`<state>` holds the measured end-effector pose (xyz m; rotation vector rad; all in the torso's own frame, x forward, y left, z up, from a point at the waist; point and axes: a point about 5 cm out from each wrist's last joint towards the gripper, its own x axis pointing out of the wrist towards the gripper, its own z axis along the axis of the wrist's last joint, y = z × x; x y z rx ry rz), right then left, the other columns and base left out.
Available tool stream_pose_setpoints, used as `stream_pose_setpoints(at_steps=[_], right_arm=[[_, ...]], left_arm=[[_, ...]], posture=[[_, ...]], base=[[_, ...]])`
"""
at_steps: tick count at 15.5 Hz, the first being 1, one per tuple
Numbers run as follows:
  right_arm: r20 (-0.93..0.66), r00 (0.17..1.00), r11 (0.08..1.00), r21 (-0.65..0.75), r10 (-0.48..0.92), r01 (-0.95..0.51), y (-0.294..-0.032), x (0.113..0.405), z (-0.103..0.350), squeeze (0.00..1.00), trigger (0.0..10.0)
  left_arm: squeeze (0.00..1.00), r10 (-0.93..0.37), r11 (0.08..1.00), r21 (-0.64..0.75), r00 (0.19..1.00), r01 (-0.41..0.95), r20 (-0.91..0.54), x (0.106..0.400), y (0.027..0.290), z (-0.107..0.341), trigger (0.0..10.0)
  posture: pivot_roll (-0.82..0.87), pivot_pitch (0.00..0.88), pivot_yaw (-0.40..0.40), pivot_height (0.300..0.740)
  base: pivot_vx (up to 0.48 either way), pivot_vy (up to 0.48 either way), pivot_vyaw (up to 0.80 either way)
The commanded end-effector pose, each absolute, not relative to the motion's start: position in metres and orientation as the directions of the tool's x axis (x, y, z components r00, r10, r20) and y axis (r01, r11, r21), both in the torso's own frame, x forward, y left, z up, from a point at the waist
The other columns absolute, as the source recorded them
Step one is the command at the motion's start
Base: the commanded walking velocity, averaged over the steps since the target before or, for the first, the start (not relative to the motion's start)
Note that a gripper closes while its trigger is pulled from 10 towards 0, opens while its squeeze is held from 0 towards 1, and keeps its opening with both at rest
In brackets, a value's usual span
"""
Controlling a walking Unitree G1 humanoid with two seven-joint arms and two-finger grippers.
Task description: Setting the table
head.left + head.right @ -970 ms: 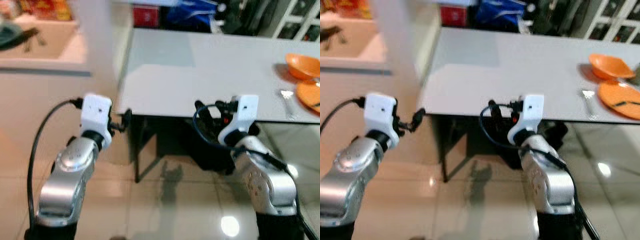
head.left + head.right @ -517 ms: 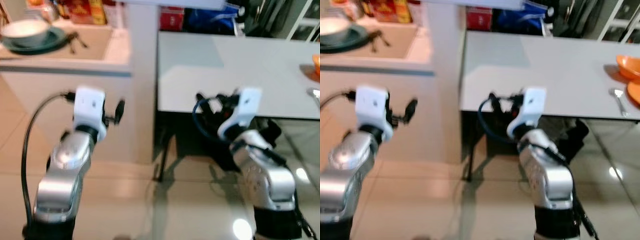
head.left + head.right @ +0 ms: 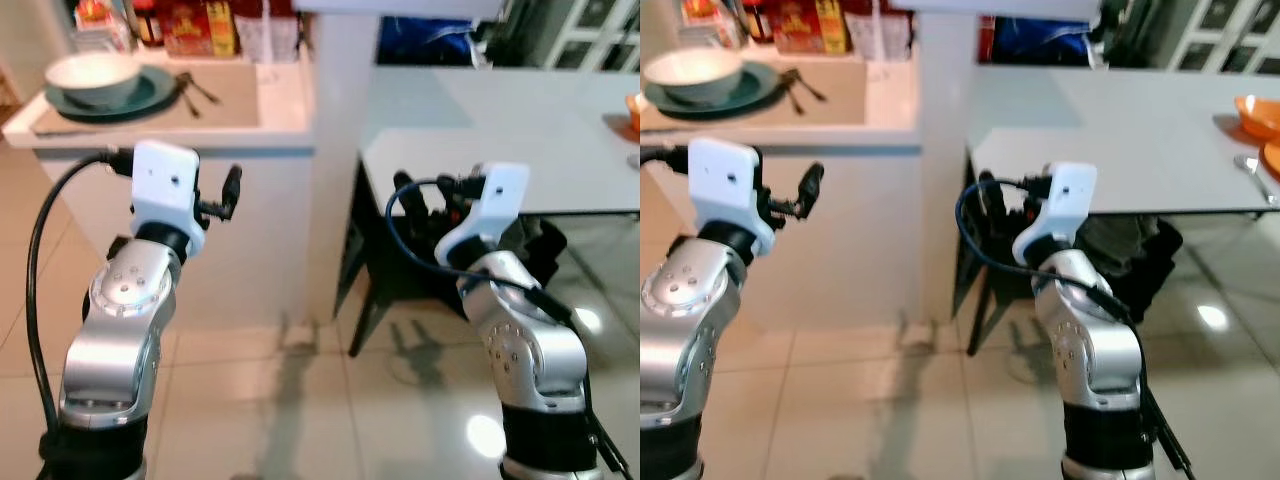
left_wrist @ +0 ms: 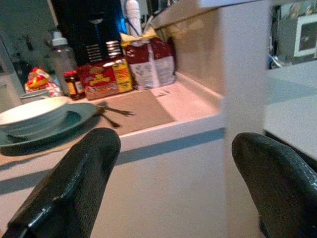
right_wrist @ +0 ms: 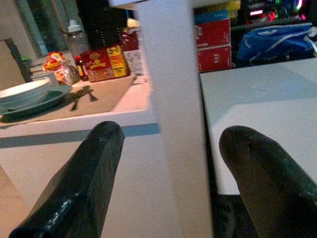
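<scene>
Left gripper (image 4: pixel 173 183): your fingers stand wide apart with nothing between them, raised in front of the white counter (image 3: pixel 270 130).
Right gripper (image 5: pixel 173 168): yours is spread wide too and holds nothing; it hangs before the near edge of the grey table (image 3: pixel 520 150).
Bowl (image 3: pixel 92 72): you see it, white, sitting on the dark green plate (image 3: pixel 150 95) at the counter's left end.
Cutlery (image 3: pixel 193 90): it lies on the tan mat (image 3: pixel 225 100), just beside the plate.
Packets and jars (image 4: pixel 106 74): they line the back of the counter, behind the mat.
White pillar (image 3: pixel 335 120): it rises between the counter and the table.
Orange dishes (image 3: pixel 1258 110): you find them at the table's far right edge, with a spoon (image 3: pixel 1252 170) just beside them.
Floor (image 3: pixel 300 400): glossy tiles under your arms.
</scene>
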<state>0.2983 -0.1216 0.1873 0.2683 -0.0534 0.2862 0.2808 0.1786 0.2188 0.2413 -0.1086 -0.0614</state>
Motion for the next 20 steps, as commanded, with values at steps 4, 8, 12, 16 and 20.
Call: stream_pose_setpoints(at_steps=[4, 8, 12, 16, 20], right_arm=[[0.095, 0.955, 0.926, 0.236, 0.281, -0.295, -0.12, 0.299, 0.192, 0.0, 10.0], [0.092, 0.954, 0.928, 0.223, 0.284, -0.297, -0.118, 0.3, 0.193, 0.0, 10.0], [0.12, 0.945, 0.931, 0.172, 0.303, -0.32, -0.113, 0.304, 0.203, 0.0, 10.0], [0.143, 0.92, 0.909, 0.154, 0.366, -0.386, -0.102, 0.305, 0.209, 0.0, 10.0], [0.167, 0.906, 0.899, 0.144, 0.389, -0.413, -0.098, 0.31, 0.216, 0.0, 10.0]], left_arm=[[0.0, -0.075, 0.968, 0.245, 0.991, 0.046, 0.109, 0.281, 0.177, 0.223, 10.0], [0.0, -0.101, 0.975, 0.207, 0.991, 0.082, 0.082, 0.278, 0.174, 0.22, 10.0], [0.0, -0.118, 0.956, 0.281, 0.986, 0.082, 0.114, 0.278, 0.172, 0.225, 10.0], [0.0, -0.127, 0.95, 0.302, 0.983, 0.081, 0.136, 0.277, 0.174, 0.23, 10.0], [0.0, -0.118, 0.951, 0.3, 0.982, 0.07, 0.146, 0.276, 0.175, 0.232, 10.0]], posture=[[0.05, 0.0, -0.048, 0.74], [0.06, 0.0, -0.051, 0.74], [0.06, 0.003, -0.053, 0.74], [0.06, 0.011, -0.057, 0.74], [0.06, 0.015, -0.062, 0.74]], base=[[0.0, 0.48, -0.78], [0.0, 0.36, -0.58], [0.0, 0.0, 0.13], [0.451, 0.0, 0.8], [0.431, 0.0, 0.8]])
